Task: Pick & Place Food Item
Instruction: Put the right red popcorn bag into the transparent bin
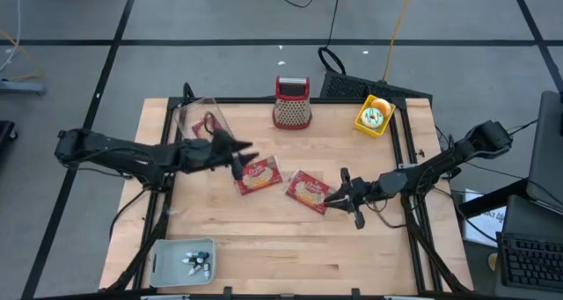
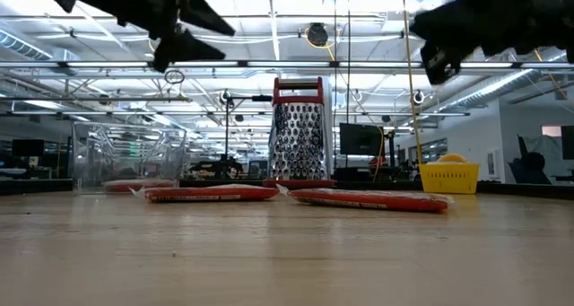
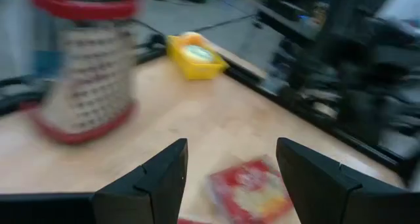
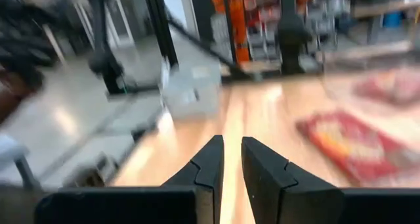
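Flat red-and-yellow foil food packet (image 1: pixel 257 175) beside the metal grater (image 1: pixel 292 103) looks light, crinkly, slippery; pinch an edge. Left tool (image 1: pixel 239 159) apart above it, empty; right tool (image 1: pixel 345 194) together.

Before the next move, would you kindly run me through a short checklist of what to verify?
1. Left claw open: ok, jaws apart in its wrist view.
2. Left claw empty: ok, nothing between the fingers.
3. Left packet lying flat on the table: ok.
4. Right packet flat and apart from the left one: ok.
5. Right claw shut and empty: ok, fingers nearly together, hanging beside the right packet.
6. Clear container ready to take a packet: cannot tell; something red already lies in it.
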Tool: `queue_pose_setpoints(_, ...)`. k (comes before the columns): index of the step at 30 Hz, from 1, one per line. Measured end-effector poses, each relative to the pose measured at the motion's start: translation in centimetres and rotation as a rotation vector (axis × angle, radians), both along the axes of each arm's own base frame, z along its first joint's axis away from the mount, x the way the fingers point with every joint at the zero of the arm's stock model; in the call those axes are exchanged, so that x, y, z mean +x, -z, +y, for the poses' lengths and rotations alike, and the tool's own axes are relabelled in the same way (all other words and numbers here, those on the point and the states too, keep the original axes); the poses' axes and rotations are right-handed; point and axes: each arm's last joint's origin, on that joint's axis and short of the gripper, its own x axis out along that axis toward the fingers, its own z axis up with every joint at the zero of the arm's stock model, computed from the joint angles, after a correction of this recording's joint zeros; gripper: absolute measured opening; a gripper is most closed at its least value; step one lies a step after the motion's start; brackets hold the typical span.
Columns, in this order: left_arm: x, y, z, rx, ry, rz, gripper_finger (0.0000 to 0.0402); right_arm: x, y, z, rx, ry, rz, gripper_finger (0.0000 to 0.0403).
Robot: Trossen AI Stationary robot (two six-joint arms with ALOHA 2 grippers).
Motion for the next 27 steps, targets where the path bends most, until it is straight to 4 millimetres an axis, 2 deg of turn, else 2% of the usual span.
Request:
queue_pose_setpoints(5,2.0,1.4,-1.6,-0.009,0.083,-0.006,0.0237,0.2,2.7,0.1,-0.079,0.001,0.202,0.0072)
queue_pose_setpoints(13,4.6,4.8,-2.0,-0.066,0.067,0.046,0.0237,1.2,6.4,0.4,-0.145,0.032,0.346,0.0207)
queue_pose_setpoints(16,5.3,5.8,-1.9,-0.101,0.052,0.039,0.0237,1.3,7.5,0.6,-0.178,0.027,0.423,0.0243)
queue_pose_setpoints(20,6.0,7.0,-2.0,-0.113,0.047,0.046,0.0237,1.6,8.5,1.2,-0.268,0.050,0.548,0.0250)
queue_pose_setpoints(27,6.5,7.6,-2.0,-0.121,0.045,0.030,0.0237,1.7,8.3,1.0,-0.461,0.230,0.727,0.0220)
